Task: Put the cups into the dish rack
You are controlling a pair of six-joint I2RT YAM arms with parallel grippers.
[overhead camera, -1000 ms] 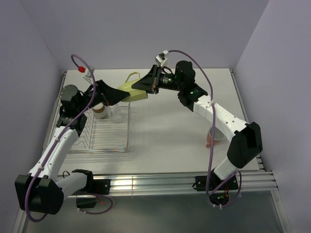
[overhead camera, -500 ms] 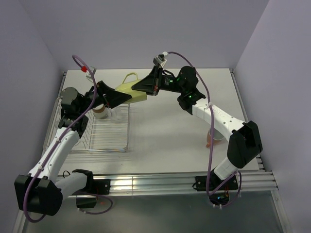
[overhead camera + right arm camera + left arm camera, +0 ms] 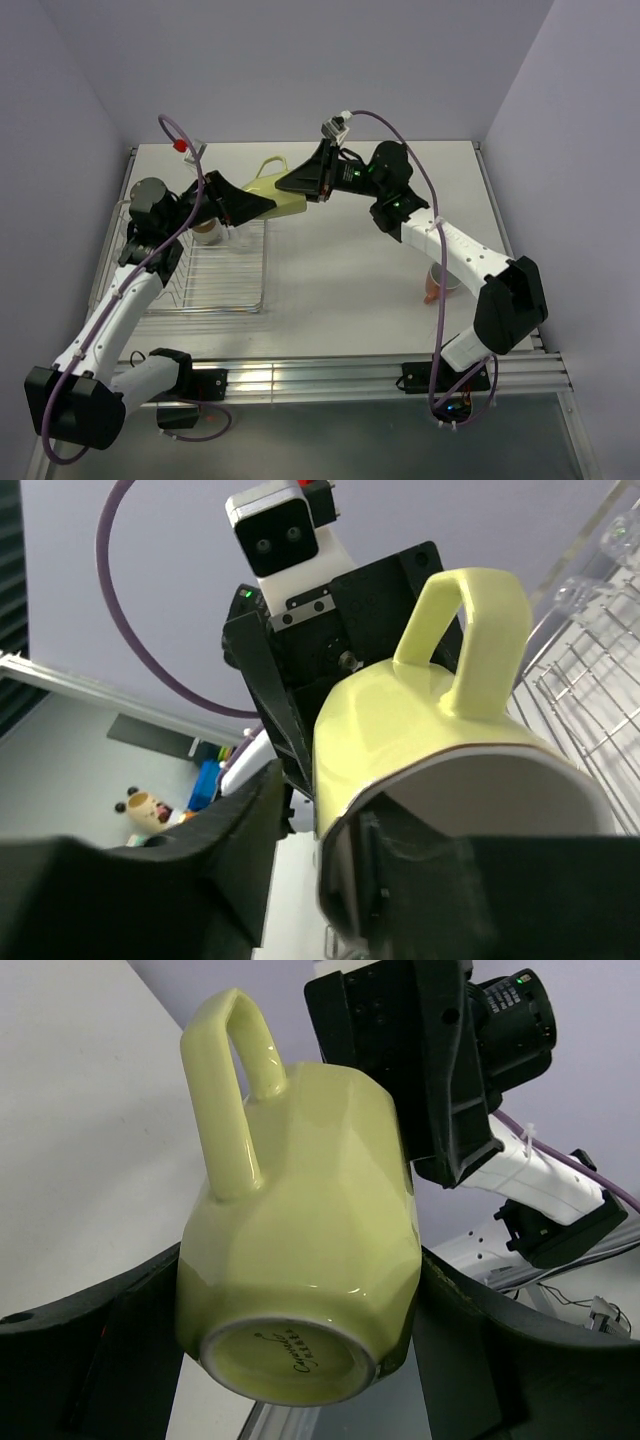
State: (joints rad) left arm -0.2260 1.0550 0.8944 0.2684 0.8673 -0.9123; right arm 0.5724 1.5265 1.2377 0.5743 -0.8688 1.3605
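At the left, the dish rack (image 3: pixel 210 292) sits on the counter (image 3: pixel 340 270), with a brown-and-cream cup (image 3: pixel 207 232) at its far end. Above that far end, toward the rack's right corner, the left claw (image 3: pixel 300 1300) holds the pale yellow-green mug (image 3: pixel 300 1210) in the air. Its two fingers (image 3: pixel 110 1360) press on opposite sides of the body near the base, partly closed around it. The mug lies on its side. Its long axis runs left to right between the two claws, with the base toward the left claw, the mouth toward the right one and the handle pointing up. It is glossy and faceted, with a printed mark on its underside. The right claw (image 3: pixel 297 183) meets it at the mouth end, one finger inside the rim and the other outside. The right wrist view shows a gap between that outer finger and the wall, so this claw looks open and not gripping. The rack lies just below, on the left arm's side, so setting the mug down looks like that arm's job. Far right, a salmon-orange mug (image 3: pixel 432 288) waits on the counter.
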